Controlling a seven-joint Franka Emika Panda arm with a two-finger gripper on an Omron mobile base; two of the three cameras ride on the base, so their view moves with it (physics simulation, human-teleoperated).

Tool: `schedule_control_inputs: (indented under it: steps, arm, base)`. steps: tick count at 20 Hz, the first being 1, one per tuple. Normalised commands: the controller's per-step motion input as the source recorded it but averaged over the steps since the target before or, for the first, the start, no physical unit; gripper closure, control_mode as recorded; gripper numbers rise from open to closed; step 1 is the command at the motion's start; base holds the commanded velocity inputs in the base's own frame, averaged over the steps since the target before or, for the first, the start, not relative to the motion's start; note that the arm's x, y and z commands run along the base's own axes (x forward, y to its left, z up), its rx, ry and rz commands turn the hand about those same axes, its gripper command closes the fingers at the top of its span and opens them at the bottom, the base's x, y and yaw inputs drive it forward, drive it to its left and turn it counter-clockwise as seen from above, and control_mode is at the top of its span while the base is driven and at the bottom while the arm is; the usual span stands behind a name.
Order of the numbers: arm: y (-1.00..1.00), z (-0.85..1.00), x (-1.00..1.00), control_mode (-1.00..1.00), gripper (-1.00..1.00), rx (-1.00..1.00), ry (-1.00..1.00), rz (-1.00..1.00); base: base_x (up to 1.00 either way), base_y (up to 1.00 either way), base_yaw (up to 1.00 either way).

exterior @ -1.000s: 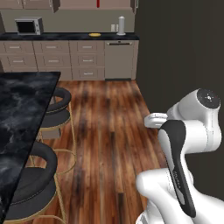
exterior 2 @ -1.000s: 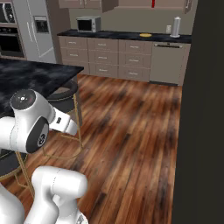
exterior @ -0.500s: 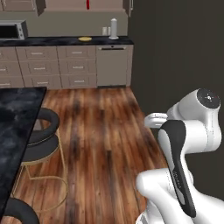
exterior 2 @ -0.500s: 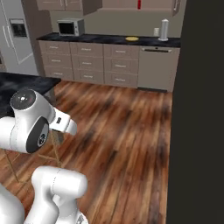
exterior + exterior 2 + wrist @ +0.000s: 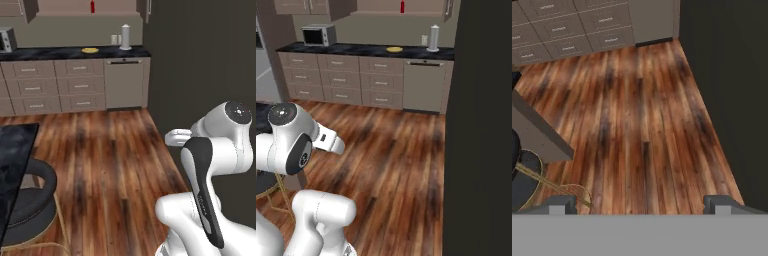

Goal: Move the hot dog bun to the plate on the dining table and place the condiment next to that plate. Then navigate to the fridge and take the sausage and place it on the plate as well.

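One stool (image 5: 30,200) flanks bare floor (image 5: 642,125); dark wall (image 5: 481,125) right.

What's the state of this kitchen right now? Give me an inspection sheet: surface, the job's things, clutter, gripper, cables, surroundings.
Surface: black marble dining table at the left edge of the left base view, visible part bare; dark wooden plank floor below.
Job's things: nothing seen of bun, plate or sausage; a red bottle high on the wall may be the condiment, cannot tell.
Clutter: flat yellow item, white cylindrical canister and silver microwave on the far black counter.
Gripper: two-finger gripper open, holding nothing, over the floor.
Cables: nothing seen.
Surroundings: beige drawer cabinets, dishwasher front, black round stool, dark wall on the right.
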Motion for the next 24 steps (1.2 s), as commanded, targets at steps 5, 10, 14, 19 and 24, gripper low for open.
schedule_control_inputs:
  steps: [5, 10, 14, 19, 24]
  arm:
    - [0.00, 0.00, 0.00, 1.00, -1.00, 0.00, 0.00, 0.00]
    - [0.00, 0.00, 0.00, 1.00, -1.00, 0.00, 0.00, 0.00]
    - [0.00, 0.00, 0.00, 1.00, -1.00, 0.00, 0.00, 0.00]
    - [0.00, 0.00, 0.00, 1.00, -1.00, 0.00, 0.00, 0.00]
    - [0.00, 0.00, 0.00, 1.00, -1.00, 0.00, 0.00, 0.00]
  base:
    - [1.00, 0.00, -0.05]
    - [1.00, 0.00, -0.05]
    - [1.00, 0.08, -0.09]
    - [1.00, 0.29, -0.14]
    - [1.00, 0.53, -0.13]
